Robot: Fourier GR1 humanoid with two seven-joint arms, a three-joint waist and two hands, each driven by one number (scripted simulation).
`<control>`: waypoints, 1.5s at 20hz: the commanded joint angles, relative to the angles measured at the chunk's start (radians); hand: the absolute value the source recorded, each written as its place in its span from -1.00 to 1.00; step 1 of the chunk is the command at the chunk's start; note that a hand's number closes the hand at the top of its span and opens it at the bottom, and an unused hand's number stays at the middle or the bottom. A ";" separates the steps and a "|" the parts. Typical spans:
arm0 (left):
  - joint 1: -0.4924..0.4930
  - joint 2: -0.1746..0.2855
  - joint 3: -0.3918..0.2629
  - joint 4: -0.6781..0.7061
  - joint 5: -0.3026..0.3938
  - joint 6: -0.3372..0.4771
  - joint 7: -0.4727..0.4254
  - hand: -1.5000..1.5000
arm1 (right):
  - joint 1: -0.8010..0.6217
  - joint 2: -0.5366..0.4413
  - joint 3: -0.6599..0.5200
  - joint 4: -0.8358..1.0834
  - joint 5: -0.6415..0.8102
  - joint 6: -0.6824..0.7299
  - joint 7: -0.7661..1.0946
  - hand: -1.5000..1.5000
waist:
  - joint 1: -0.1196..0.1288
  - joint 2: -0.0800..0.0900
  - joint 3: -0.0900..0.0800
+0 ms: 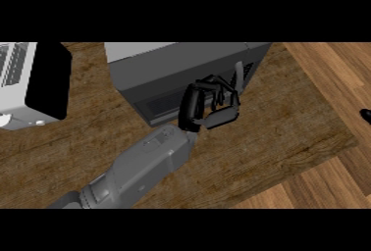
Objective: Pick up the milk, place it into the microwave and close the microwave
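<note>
Microwave (174,63) stands grey and boxy on the wooden desk (282,127), with its dark front turned toward me and the door looking shut. My left hand (217,115) is up against that front, near the microwave's right corner. Its fingers (192,100) are loosely bent and spread on the door, released and clasping nothing. My grey forearm (141,166) slants in from below and left of the microwave.

I cannot tell where the milk is; the shut front hides whatever is inside the microwave.

Left of the microwave, apart from it, a white appliance (22,98) with a black side sits on the same desk. Far to the microwave's right, over the plank floor (326,73), only a black tip of my right hand (366,116) shows. I cannot tell whether that hand is released or clenched.
</note>
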 commanded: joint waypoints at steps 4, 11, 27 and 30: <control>-0.052 0.000 0.014 0.087 0.032 -0.029 0.009 1.00 | -0.013 -0.015 -0.006 -0.005 -0.034 0.002 0.012 -1.00 | -0.005 0.016 -0.002; -0.067 0.000 0.015 0.096 0.056 -0.019 -0.003 1.00 | -0.017 -0.045 -0.022 -0.003 -0.068 0.018 0.025 -1.00 | -0.013 0.017 -0.001; -0.062 0.000 -0.084 0.211 0.076 0.069 0.078 1.00 | -0.017 -0.097 -0.028 -0.031 -0.180 0.073 0.045 -1.00 | 0.032 -0.001 0.000; -0.053 0.000 -0.082 0.222 0.099 0.094 0.083 1.00 | -0.009 -0.102 -0.048 -0.026 -0.192 0.061 0.047 -1.00 | 0.063 -0.005 -0.001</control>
